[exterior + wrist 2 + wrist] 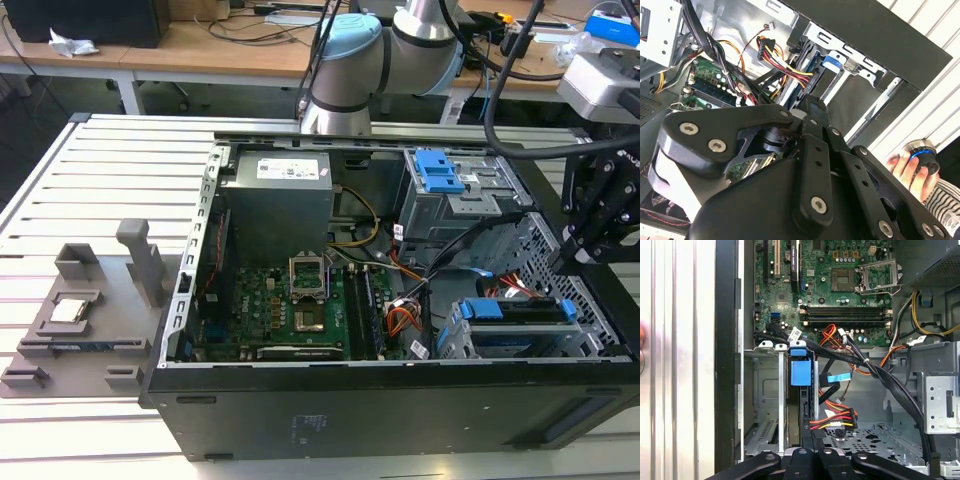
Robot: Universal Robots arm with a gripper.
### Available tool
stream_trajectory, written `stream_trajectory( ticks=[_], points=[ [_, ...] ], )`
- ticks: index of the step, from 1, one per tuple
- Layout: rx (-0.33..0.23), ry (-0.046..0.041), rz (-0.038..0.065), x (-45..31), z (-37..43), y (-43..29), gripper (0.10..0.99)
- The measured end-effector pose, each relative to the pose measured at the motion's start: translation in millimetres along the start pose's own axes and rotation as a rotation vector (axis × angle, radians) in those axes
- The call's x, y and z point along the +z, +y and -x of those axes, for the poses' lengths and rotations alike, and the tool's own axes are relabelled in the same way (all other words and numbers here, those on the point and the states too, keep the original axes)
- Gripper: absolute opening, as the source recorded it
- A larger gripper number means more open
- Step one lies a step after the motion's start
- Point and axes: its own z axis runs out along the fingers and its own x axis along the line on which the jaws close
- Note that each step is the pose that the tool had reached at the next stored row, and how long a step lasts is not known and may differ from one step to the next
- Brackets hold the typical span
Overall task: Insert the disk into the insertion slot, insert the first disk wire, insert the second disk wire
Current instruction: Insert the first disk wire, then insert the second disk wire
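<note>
Judging from the first wrist view, the disk (801, 374) is seen already standing in the insertion slot (765, 385), with the claw (810, 452) drawn closed near its rear edge and nothing visibly held. A snag could be caused by the black cable bundle (880, 377) draped across the case just beside the slot. The red, yellow and black power connector (832, 421) lying loose near the disk could also be knocked aside or pressed in crooked, so that its socket is strained.
</note>
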Motion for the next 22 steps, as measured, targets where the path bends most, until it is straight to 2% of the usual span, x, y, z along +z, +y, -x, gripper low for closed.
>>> stream_trajectory(
  ticks=[15, 20, 22],
  points=[
    [0.0, 0.0001, 0.0, -0.2, 0.0, 1.5, 0.106],
    [0.0, 0.0, 0.0, 0.7, -0.1, 8.2, 0.106],
    [0.0, 0.0, 0.0, 2.1, -0.3, 15.6, 0.106]
  ],
)
